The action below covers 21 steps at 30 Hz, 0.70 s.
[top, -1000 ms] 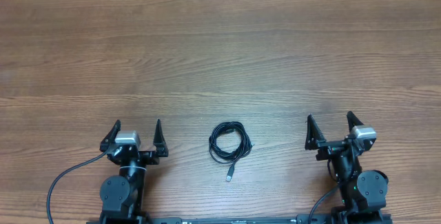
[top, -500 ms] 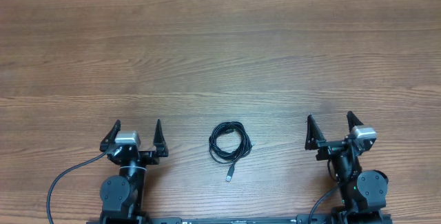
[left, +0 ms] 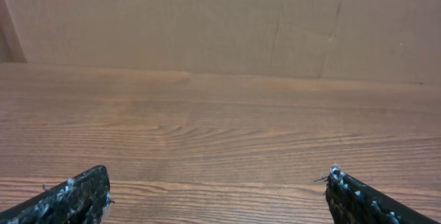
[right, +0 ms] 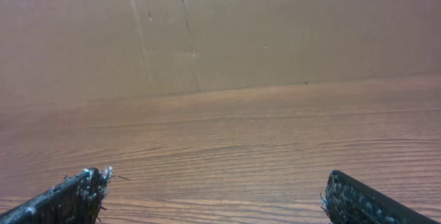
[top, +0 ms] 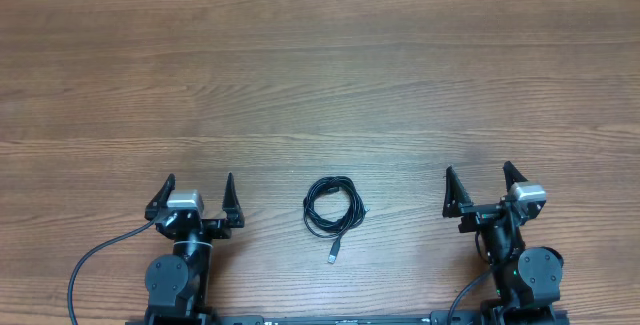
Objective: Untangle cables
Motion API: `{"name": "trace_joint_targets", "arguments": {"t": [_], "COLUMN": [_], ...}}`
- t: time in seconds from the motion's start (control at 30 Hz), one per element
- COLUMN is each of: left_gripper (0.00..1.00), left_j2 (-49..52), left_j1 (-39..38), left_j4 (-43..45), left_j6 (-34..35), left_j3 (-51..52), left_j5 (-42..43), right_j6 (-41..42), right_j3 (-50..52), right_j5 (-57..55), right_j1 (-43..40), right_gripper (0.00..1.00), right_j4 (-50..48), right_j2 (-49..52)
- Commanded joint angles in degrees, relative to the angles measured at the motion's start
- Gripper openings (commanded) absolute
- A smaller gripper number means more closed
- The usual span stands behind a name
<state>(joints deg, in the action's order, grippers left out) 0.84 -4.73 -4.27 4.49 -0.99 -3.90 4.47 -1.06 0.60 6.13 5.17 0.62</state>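
The cables (top: 332, 208) lie as a small coiled black bundle on the wooden table, near the front edge between the two arms. One end with a silvery plug (top: 332, 257) trails toward the front. My left gripper (top: 196, 187) is open and empty, to the left of the bundle. My right gripper (top: 478, 178) is open and empty, to the right of it. Neither touches the cables. In the left wrist view (left: 219, 182) and the right wrist view (right: 215, 186) only open fingertips, bare wood and the brown wall show; the cables are out of those views.
The wooden table (top: 320, 85) stretches far back to a brown cardboard wall (left: 220, 24), which also shows in the right wrist view (right: 220, 31). A thick black wire (top: 90, 260) loops beside the left arm's base.
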Motion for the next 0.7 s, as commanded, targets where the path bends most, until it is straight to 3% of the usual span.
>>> {"name": "trace_joint_targets", "arguments": {"t": [0.0, 0.67], "left_gripper": [1.00, 1.00], "left_j2": [-0.6, -0.6], "left_j1": [0.3, 0.3], "left_j4": [0.2, 0.2], "left_j6": [0.9, 0.8], "left_j3": [0.7, 0.7], "left_j5": [-0.5, -0.5], "right_j6": [-0.2, -0.2], "right_j3": [0.6, 0.6], "right_j5": [-0.5, -0.5], "right_j1": [0.2, 0.2], "right_gripper": [1.00, 1.00], "right_j4": [-0.3, -0.3], "right_j2": [-0.3, -0.3]}}
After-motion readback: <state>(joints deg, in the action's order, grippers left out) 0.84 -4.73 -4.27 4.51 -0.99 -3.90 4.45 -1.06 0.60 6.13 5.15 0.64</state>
